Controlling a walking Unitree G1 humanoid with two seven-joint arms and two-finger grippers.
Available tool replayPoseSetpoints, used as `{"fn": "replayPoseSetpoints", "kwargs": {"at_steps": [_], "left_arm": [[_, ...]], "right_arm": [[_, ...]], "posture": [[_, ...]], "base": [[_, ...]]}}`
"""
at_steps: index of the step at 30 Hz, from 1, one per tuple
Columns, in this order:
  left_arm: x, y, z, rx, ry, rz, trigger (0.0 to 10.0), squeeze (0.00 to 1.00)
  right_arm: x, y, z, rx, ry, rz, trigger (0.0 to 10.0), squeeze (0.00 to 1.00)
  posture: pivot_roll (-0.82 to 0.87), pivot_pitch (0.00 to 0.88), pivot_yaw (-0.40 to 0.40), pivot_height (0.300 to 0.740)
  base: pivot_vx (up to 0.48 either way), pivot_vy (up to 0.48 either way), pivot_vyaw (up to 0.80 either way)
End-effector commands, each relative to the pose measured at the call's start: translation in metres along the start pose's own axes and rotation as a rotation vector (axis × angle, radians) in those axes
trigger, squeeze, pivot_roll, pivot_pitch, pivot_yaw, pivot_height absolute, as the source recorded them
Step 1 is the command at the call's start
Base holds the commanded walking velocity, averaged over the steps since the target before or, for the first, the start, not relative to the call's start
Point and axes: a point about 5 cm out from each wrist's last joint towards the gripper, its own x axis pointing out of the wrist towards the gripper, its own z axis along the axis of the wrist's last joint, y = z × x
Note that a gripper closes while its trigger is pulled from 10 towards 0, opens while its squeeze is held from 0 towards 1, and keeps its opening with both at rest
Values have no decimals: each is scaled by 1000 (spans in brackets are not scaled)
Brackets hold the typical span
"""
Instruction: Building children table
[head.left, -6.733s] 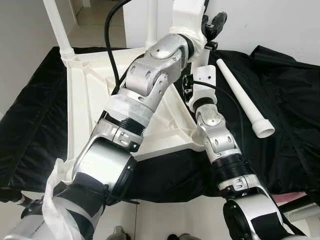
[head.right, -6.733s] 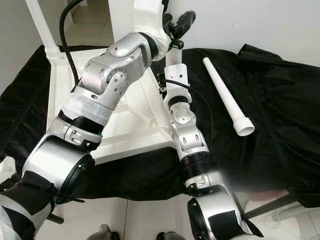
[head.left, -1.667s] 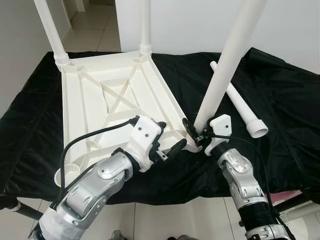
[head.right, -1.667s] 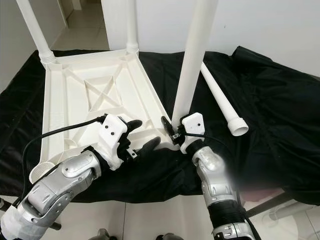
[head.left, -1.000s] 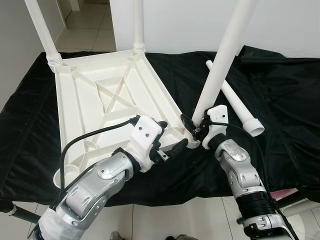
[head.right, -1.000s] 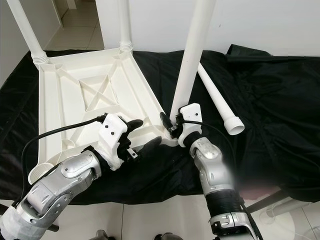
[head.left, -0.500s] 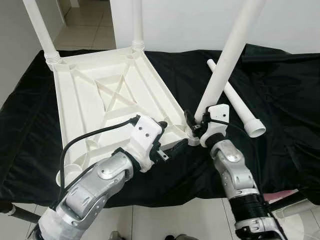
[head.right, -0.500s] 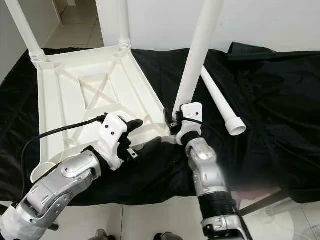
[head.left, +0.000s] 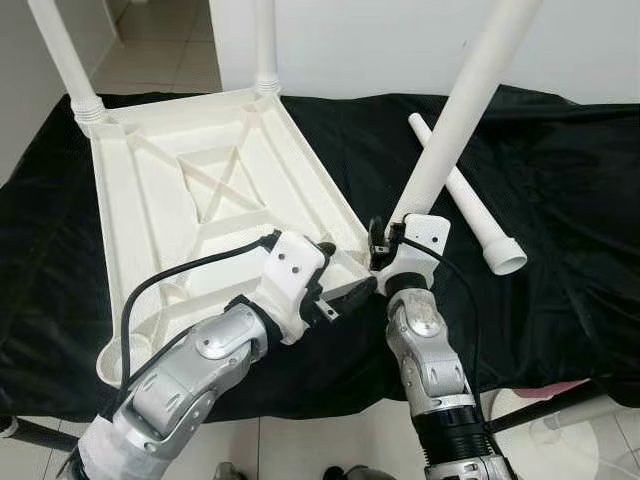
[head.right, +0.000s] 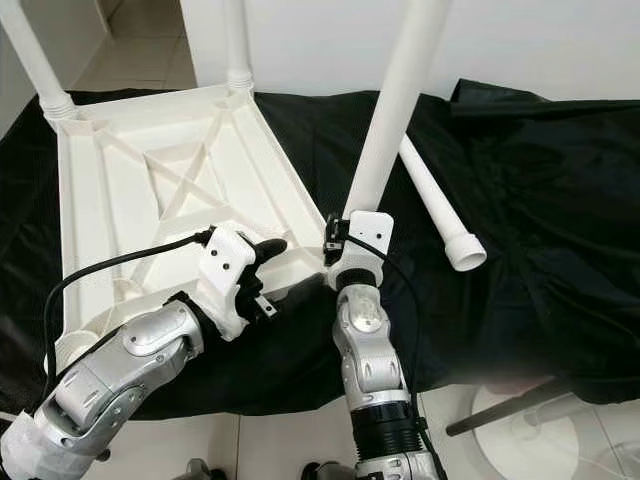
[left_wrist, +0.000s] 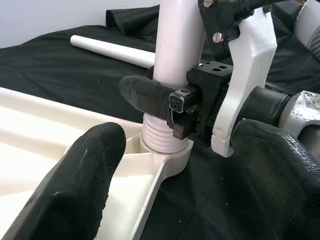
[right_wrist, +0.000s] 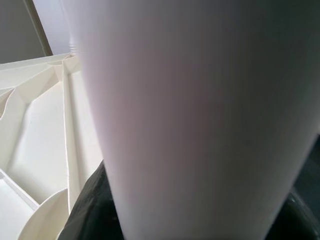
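Here right gripper (head.left: 384, 240) clamps table leg (head.left: 455, 115); left gripper (head.left: 340, 285) open.

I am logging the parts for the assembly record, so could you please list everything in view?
Tabletop: one, white, upside down on the cloth.
Fitted legs: two, white, at its far corners.
Leg being fitted: one, white, upright in the near right corner socket.
Loose leg: one, white, lying on the cloth to the right.
Cloth: one, black, under everything.
Left gripper: open, at the tabletop's near right corner.
Right gripper: shut on the leg's base.
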Motion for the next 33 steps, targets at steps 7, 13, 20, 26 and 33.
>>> {"fn": "replayPoseSetpoints", "kwargs": {"at_steps": [7,13,20,26,33], "left_arm": [[2,-10,0,4,-4,-140,10000,0],[4,-10,0,11,-5,-140,10000,0],[4,-9,0,15,-7,-139,10000,0],[5,-8,0,16,-5,-140,10000,0],[6,-8,-2,17,4,-139,10000,0]], "right_arm": [[-3,-6,-5,46,8,47,10000,1000],[3,-21,4,28,-40,102,10000,1000],[7,-32,6,-47,-39,294,10000,0],[9,-36,6,-101,-36,429,10000,0],[14,-44,1,-179,16,652,10000,0]], "posture": [[-27,108,-34,740],[-27,95,-35,740],[-27,86,-30,740],[-30,84,-27,740],[-36,89,-18,740]], "base": [[0,0,0],[0,0,0],[0,0,0],[0,0,0],[0,0,0]]}}
